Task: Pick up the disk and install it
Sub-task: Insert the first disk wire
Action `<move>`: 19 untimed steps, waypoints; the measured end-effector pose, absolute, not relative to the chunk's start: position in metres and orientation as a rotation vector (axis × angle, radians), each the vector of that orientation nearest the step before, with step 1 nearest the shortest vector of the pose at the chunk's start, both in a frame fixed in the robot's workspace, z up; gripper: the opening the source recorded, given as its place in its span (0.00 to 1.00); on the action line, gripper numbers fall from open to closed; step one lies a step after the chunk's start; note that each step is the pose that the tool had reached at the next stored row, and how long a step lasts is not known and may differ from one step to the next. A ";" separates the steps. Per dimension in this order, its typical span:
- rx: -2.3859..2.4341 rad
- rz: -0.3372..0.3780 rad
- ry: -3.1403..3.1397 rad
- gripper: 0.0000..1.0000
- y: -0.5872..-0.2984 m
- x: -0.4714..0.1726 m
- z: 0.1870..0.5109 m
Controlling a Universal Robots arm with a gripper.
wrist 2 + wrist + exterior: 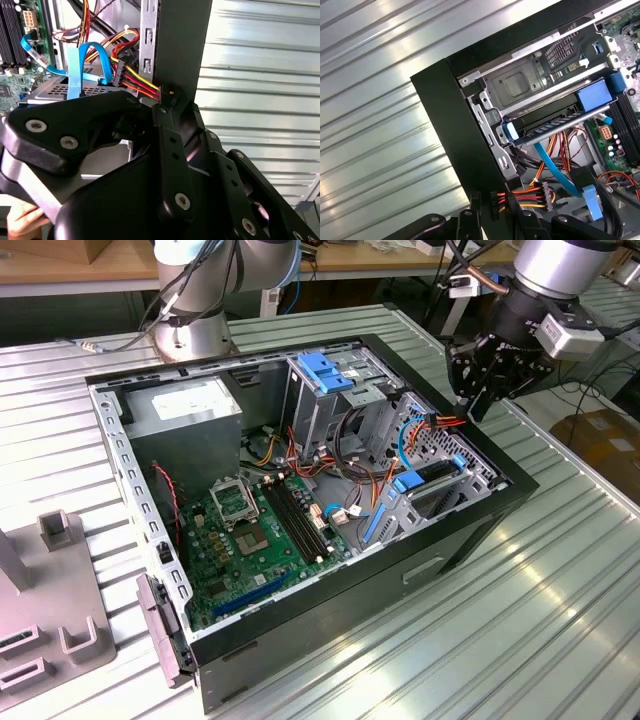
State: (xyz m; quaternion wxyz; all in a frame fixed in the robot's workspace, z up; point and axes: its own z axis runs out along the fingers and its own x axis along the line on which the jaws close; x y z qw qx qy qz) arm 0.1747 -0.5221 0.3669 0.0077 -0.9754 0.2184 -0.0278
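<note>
Tabletop (pixel 560 610) of ribbed metal bears computer case (pixel 330 625), disk (pixel 435 476) inside; workbench (pixel 60 265) behind.

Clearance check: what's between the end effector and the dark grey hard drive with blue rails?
First wrist view: orange and yellow wire bundle with black plug, plus a flat blue cable, between end effector and hard drive.

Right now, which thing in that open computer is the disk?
Start at the open black computer case and go to its corner at the exterior view's right, nearest the gripper. There the disk is a flat dark slab in a metal bay. Blue plastic rails on its sides set it apart from the tall metal cage and the big grey box.
</note>
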 end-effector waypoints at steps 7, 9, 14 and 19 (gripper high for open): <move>-3.057 -0.137 0.680 0.33 -0.522 0.172 0.366; -3.058 -0.138 0.680 0.33 -0.522 0.172 0.366; -3.061 -0.139 0.681 0.33 -0.521 0.170 0.365; -3.065 -0.141 0.681 0.33 -0.521 0.167 0.364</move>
